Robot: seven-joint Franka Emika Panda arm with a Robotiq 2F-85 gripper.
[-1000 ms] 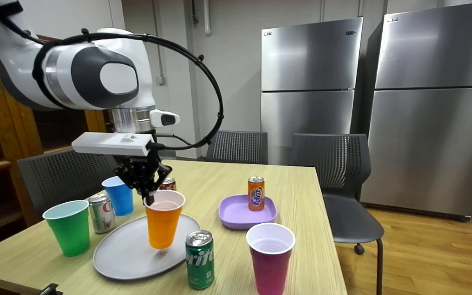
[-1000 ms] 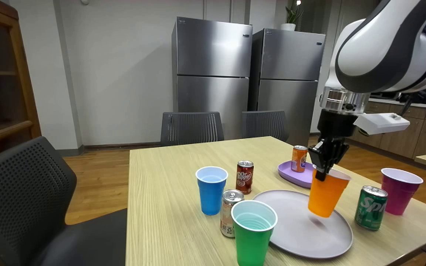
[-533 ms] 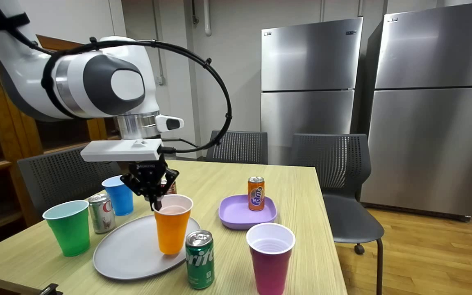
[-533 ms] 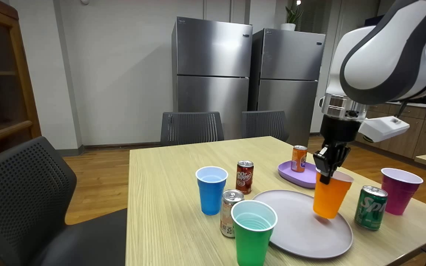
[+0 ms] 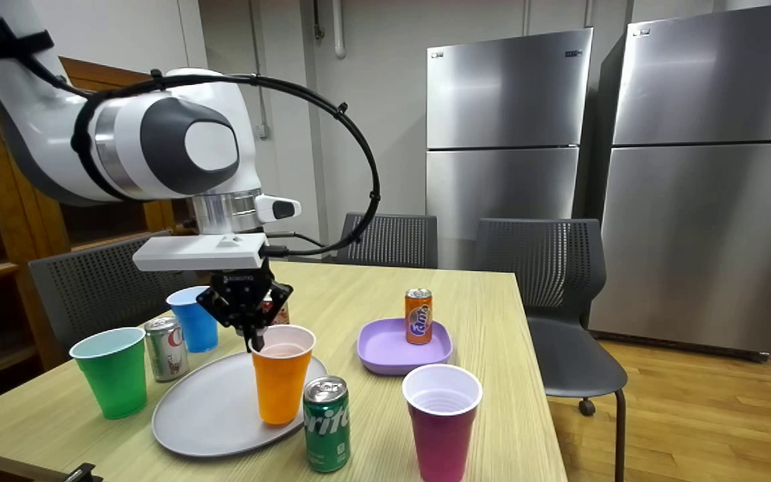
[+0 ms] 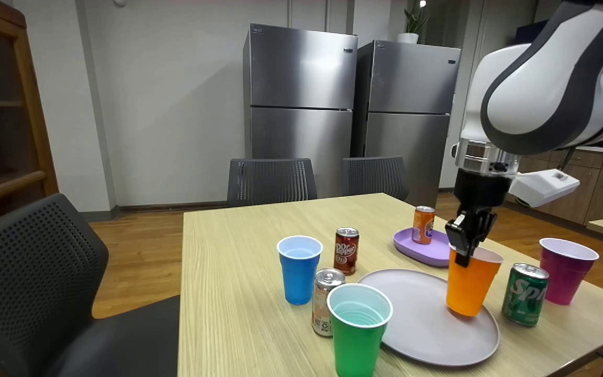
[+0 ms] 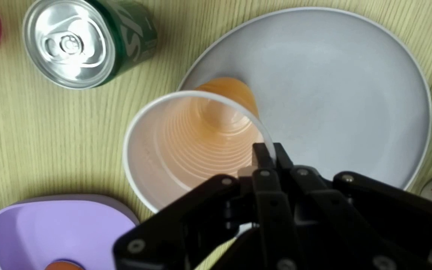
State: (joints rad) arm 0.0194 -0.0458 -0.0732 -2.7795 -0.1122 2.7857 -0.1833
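Hand (image 7: 272, 155) closed almost fully, lower centre of the wrist view; its fingertips pinch the rim of the orange cup (image 7: 197, 146), one inside the wall, one outside. We see the cup's mouth to the left of the fingertips, with ribbed inner walls running up the frame to the base, which shows over the left part of the gray plate (image 5: 205, 408). In both exterior views we note the cup leaning slightly; whether its base touches the plate we cannot tell.

In an exterior view, left to right, we record: green cup (image 5: 111, 378), lower left of the frame, upright on the counter (image 5: 349, 288); silver can (image 5: 168, 351) just beside it; blue cup (image 5: 198, 325) behind that can. Next comes the plate, lower left of centre, with the held cup over its right part. Red can (image 5: 281, 316): partly hidden behind the hand and the cup. Sprite can (image 5: 326, 432): upright at the bottom of the frame, near the plate, apart from it in the wrist view. Right of centre we find a purple tray (image 5: 385, 343) bearing an upright Fanta can (image 5: 419, 321), and below it in the frame a magenta cup (image 5: 442, 435), upright. Farther right, beyond the counter, we log a dark chair (image 5: 539, 261) and, filling the upper right, two steel refrigerators (image 5: 506, 100).
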